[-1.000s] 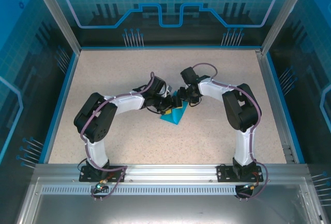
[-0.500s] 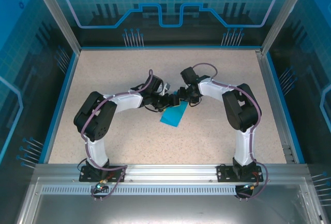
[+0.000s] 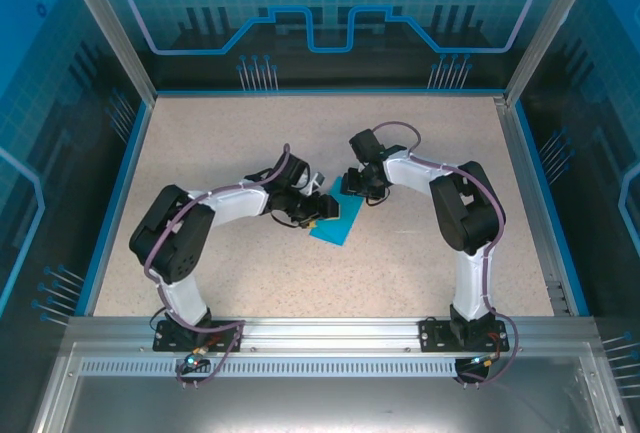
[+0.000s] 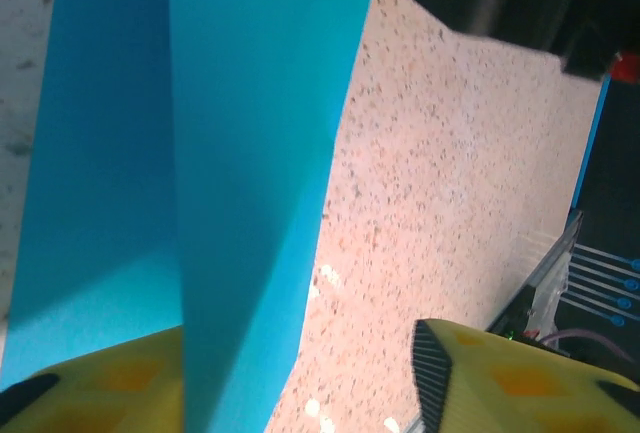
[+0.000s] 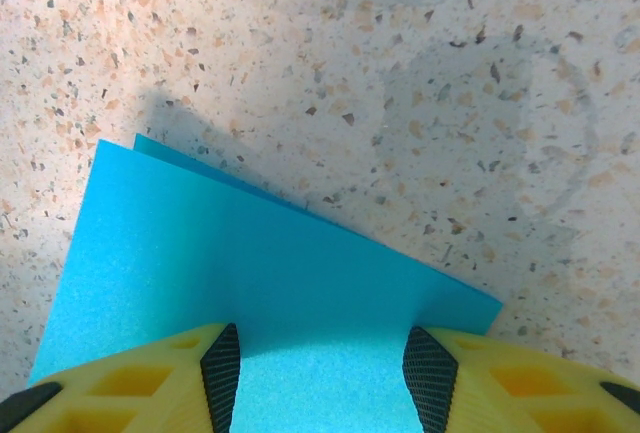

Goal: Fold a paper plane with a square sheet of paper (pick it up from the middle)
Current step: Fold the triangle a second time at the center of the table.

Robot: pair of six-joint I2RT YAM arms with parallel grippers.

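ARMS MEET OVER A HALF-MADE FOLD: Two robot arms converge at the middle of the speckled table (image 3: 220,143). The square sheet of paper (image 3: 338,223) lies there doubled into a cyan oblong, slanting from centre frame toward the lower left. The right hand (image 3: 352,191) sits at the sheet's upper end. In its wrist view, its yellow fingers (image 5: 222,363) stand apart at the bottom of the frame with flat paper spanning the gap, and two layers show at the upper-left corner. It looks placed to pin that end down, not to pinch it; whether the pads touch cannot be told. The left hand (image 3: 318,209) reaches in from the sheet's left side, jaws likewise parted. In its own view, a raised layer of the sheet runs down the frame to the left finger (image 4: 100,383), with bare table between it and the other finger. The likely aim is to catch or press that loose layer for the next crease. The sheet shows no pointed nose, so a plane seems several folds away.
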